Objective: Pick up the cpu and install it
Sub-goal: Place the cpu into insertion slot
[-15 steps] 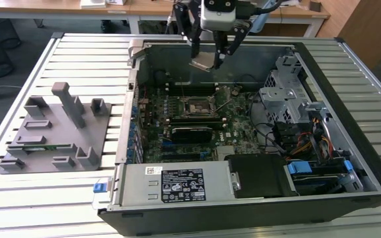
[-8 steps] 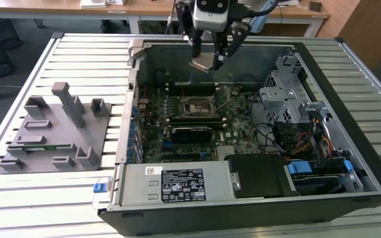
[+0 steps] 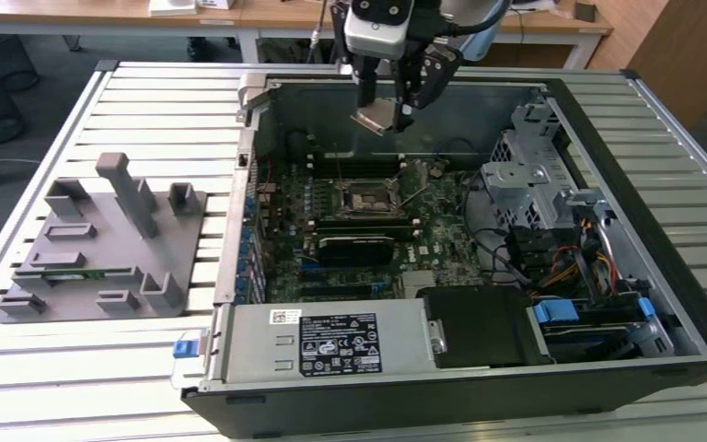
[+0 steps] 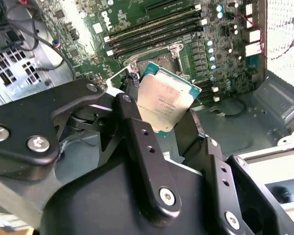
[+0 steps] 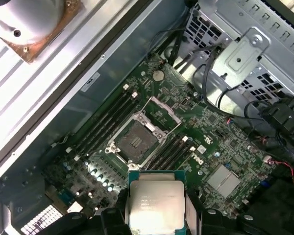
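My gripper (image 3: 385, 112) hangs above the far part of the open computer case and is shut on the cpu (image 3: 375, 122), a flat square chip with a silver-grey top. Both wrist views show the cpu (image 4: 164, 104) (image 5: 154, 205) clamped between the two black fingers (image 4: 142, 142), well above the motherboard. The black socket (image 3: 364, 199) with its metal rim lies open on the green board, nearer the camera than the gripper in the exterior view. In the first wrist view the socket (image 5: 136, 142) has its metal frame raised, with nothing in it.
The case (image 3: 648, 138) lies on a slatted metal table (image 3: 157, 120). A drive cage (image 3: 532, 175) and cables (image 3: 562, 267) fill the exterior view's right; a power supply (image 3: 329, 341) sits at the front. A grey fixture (image 3: 102, 244) stands at the left.
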You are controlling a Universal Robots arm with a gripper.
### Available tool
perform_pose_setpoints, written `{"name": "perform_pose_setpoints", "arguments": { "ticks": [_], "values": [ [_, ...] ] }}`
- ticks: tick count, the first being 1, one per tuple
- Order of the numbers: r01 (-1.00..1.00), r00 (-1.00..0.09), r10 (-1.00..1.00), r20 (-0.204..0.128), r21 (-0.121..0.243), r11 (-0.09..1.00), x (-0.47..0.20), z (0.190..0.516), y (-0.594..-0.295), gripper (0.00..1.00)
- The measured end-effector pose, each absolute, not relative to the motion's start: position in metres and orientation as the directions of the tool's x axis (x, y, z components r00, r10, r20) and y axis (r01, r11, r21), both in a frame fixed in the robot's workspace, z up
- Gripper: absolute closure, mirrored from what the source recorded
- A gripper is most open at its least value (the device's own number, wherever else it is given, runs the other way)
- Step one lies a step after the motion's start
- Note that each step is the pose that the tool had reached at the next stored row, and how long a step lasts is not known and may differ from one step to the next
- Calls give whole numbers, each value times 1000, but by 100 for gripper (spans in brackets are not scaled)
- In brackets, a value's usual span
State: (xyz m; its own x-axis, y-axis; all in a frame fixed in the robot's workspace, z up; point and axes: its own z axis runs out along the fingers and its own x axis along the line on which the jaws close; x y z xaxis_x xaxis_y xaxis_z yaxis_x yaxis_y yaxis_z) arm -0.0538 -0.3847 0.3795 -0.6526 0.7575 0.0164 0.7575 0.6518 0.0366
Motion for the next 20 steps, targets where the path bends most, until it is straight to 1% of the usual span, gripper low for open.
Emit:
{"name": "perform_pose_setpoints", "arguments": {
  "ticks": [20],
  "values": [
    [912,-409,913,16,36,408,-54,372,-383,46]
  ]
}}
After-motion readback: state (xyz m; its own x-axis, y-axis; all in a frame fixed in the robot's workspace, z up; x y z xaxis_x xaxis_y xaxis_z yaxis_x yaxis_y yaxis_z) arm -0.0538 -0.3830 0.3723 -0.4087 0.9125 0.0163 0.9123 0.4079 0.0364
